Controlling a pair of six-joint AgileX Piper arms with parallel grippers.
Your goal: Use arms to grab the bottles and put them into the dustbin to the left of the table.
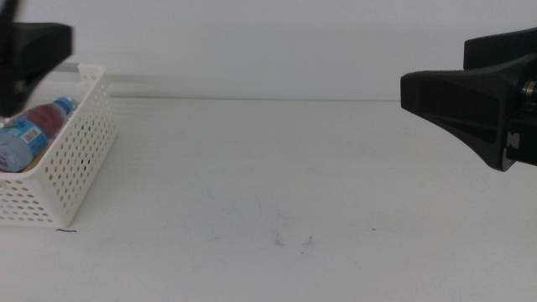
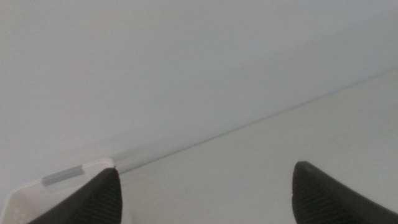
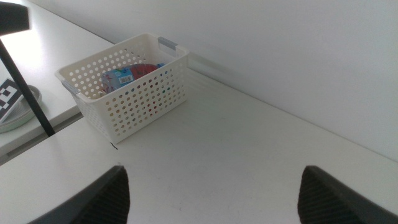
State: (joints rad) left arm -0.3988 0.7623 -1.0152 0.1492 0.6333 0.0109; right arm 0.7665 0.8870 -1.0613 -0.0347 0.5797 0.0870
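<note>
Bottles (image 1: 33,126) lie inside the white dustbin (image 1: 80,159) at the tabletop's (image 1: 277,176) left edge. Left pincer (image 2: 205,193) hangs above the dustbin, jaws apart; right pincer (image 3: 214,196) hovers over the right side, jaws apart too.

One white perforated dustbin (image 1: 74,159); one blue-capped bottle (image 1: 33,127) and one blue-labelled bottle (image 3: 144,67) visible inside; two black hands, left hand (image 1: 29,54), right hand (image 1: 470,101); one bench (image 1: 277,184).

A plain pale grey wall (image 1: 268,42) is standing behind the work surface. Off past its edge, a round pale dish (image 3: 17,113) with a black-and-white checkered marker (image 3: 6,96) is lying beside a thin black diagonal rod (image 3: 25,87).
</note>
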